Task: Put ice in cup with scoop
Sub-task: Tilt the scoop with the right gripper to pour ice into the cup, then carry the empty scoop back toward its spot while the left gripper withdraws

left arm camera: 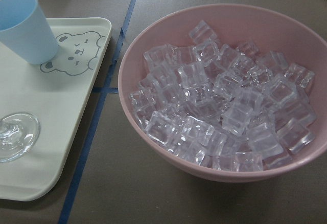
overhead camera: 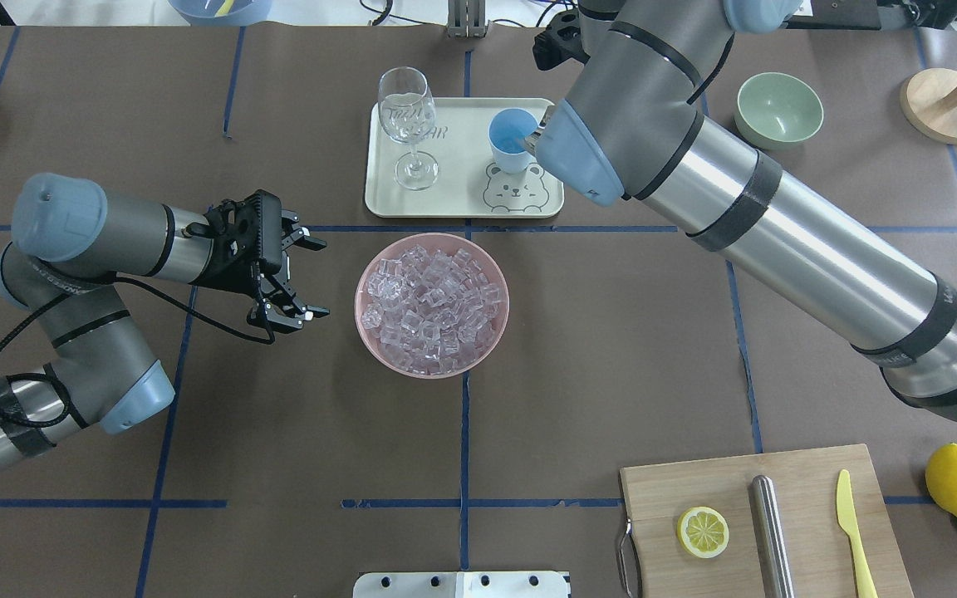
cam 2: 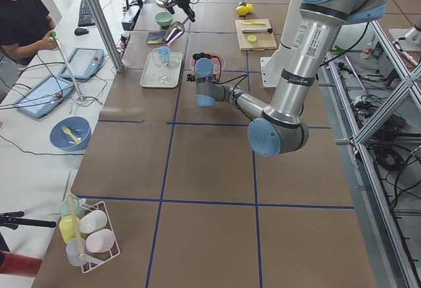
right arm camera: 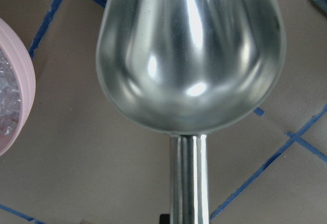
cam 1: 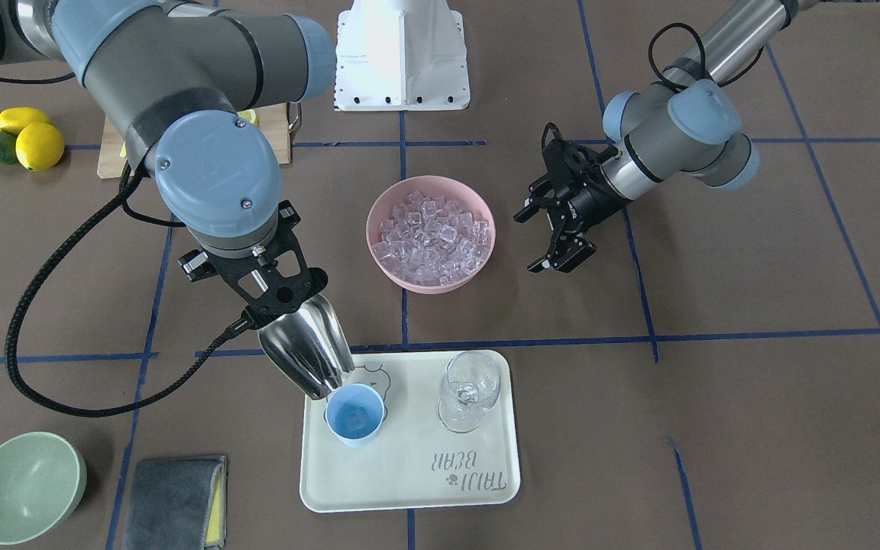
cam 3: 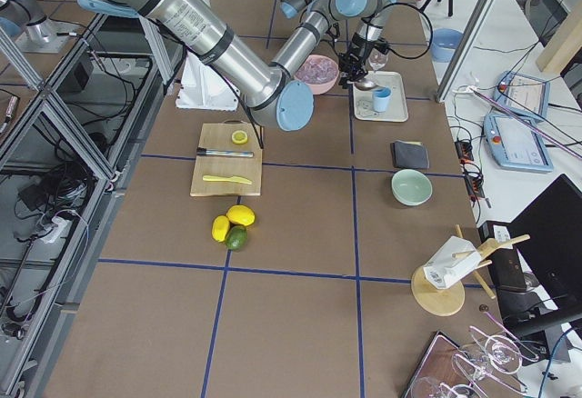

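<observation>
The right hand (cam 1: 281,296) is clenched on the short handle of the scoop (cam 1: 308,347). The scoop tilts steeply mouth-down, its lip at the rim of the cup (cam 1: 354,413). In the right wrist view its trough shows only bare shiny steel. The cup stands upright on the right part of a cream tray (cam 1: 409,470), beside a printed bear, with at least one cube inside.

Taking sides from the overhead view, a stemmed glass (cam 1: 469,391) stands on the tray's left part, apart from the cup. The right arm's wrist covers the scoop there and overlaps the cup's right edge. Most of the ice (cam 1: 432,233) is heaped in a pink bowl (cam 1: 431,284), which sits on the worktop (cam 1: 753,290) just near of the tray and not touching it.

The left hand (cam 1: 554,229) hovers left of that bowl, jaws spread and released, grasping nothing.

Far right lie a pale green bowl (cam 1: 25,486) and a folded grey cloth (cam 1: 174,503). Near right is a cutting board (overhead camera: 678,490) bearing a lemon half (overhead camera: 703,531), a steel cylinder (overhead camera: 772,531) and a yellow knife (overhead camera: 854,531), with whole lemons (overhead camera: 956,480) beside it
</observation>
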Controlling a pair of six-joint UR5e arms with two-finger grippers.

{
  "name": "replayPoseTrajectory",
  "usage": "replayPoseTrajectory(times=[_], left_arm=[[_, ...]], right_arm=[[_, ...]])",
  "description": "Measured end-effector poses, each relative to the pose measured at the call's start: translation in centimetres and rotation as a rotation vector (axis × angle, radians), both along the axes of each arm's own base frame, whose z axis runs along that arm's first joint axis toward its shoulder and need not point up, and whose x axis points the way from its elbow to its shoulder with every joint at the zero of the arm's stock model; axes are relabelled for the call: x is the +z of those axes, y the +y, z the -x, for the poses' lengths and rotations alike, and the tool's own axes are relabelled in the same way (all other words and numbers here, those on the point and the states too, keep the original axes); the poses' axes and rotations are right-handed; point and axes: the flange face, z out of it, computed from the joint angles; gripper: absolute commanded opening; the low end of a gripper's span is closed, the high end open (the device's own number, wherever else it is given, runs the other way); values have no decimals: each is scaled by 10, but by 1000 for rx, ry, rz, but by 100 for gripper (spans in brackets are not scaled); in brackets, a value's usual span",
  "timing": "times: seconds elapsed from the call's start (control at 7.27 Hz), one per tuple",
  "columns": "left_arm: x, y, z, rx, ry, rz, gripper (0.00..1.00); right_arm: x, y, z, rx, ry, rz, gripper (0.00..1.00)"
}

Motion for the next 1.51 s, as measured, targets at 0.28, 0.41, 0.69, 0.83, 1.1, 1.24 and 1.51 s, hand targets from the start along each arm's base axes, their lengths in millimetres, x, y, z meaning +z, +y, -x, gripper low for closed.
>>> replayPoseTrajectory(times=[0.28, 0.41, 0.69, 0.83, 1.1, 1.24, 1.51], left_arm=[[6, -2, 4, -5, -9, 7, 100], [15, -5, 13, -17, -20, 16, 100], [34, -14, 39, -54, -42, 29, 100], [39, -20, 52, -75, -48, 36, 100], [50, -35, 82, -123, -62, 55, 100], [56, -43, 101, -151, -68, 61, 100], [69, -56, 146, -145, -74, 98, 100]], right_arm=[[14, 16, -22, 14, -16, -17, 0], [33, 32, -45, 54, -32, -31, 0], [85, 65, -87, 231, -69, -25, 0], [121, 80, -101, 342, -97, -4, 0], [195, 114, -111, 553, -184, 38, 0], [224, 133, -112, 634, -219, 45, 0], [267, 173, -101, 739, -215, 85, 0]])
